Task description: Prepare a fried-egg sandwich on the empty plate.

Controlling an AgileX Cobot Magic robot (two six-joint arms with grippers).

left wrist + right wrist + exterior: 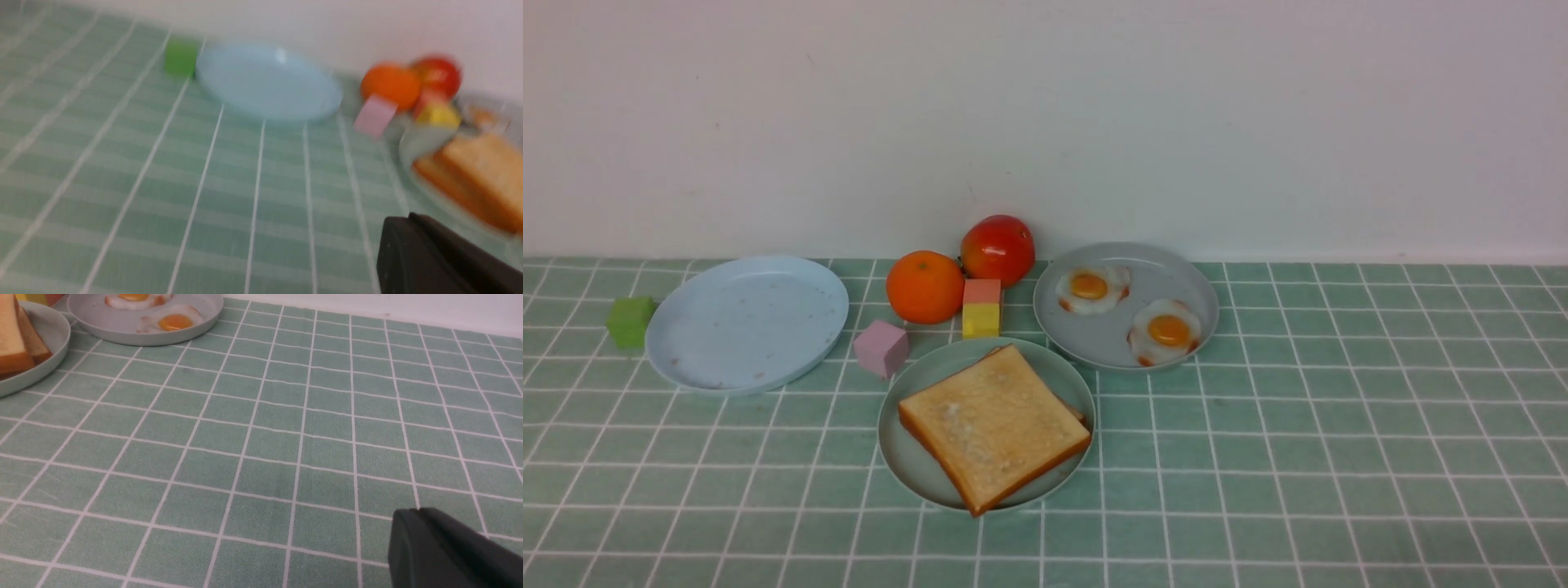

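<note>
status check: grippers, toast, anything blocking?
Left gripper and right gripper shut, empty. Toast slices stacked on mint plate; eggs on grey plate. Nothing blocking.

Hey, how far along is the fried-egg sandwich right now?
Done: two toast slices sit stacked on the mint-green plate. In hand: nothing; the left gripper and right gripper are shut, empty. Left: unclear, since no egg shows between the slices; two fried eggs lie on the grey plate.
</note>
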